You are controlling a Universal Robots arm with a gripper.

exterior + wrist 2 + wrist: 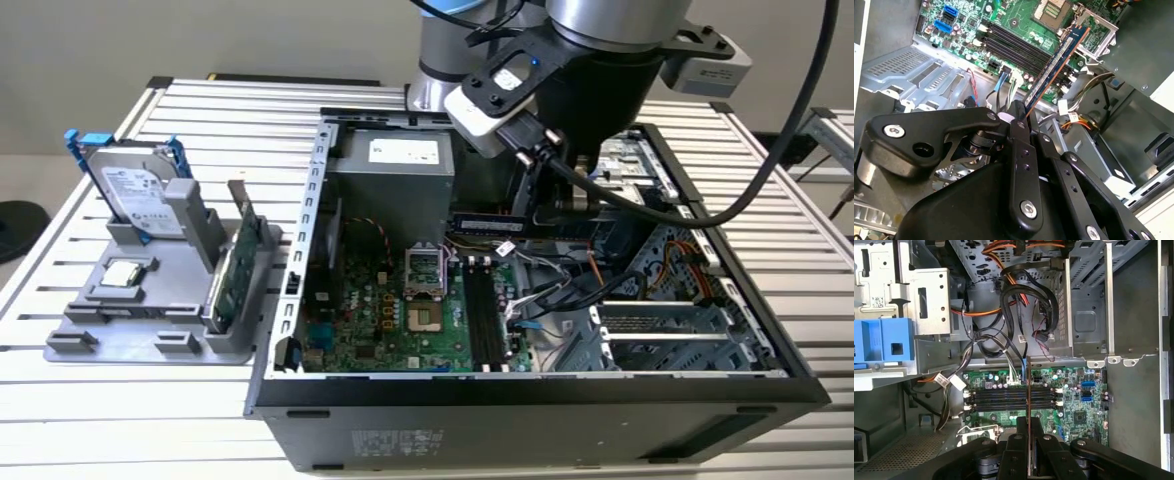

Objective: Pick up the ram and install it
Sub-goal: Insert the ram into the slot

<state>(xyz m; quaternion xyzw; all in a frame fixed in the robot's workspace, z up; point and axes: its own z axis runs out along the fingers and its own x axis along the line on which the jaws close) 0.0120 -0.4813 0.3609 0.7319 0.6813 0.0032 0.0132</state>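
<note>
We see the gripper (1020, 114) clenched on the ram (1056, 62), edge-on above the memory slots (1004, 397); it hangs clear of them inside the open computer case (318, 200).

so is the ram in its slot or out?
Out. The claw holds the ram in the air, clear of the empty memory slots.

Exterior view: bright, even light from above; white slatted metal table (200, 110) nearly blown out, open dark grey computer case (534, 420) shaded inside. First wrist view: pale grey metal drive cage (934, 285) glares. Second wrist view: matte black gripper (1020, 114) dark w/ soft highlights.
</note>
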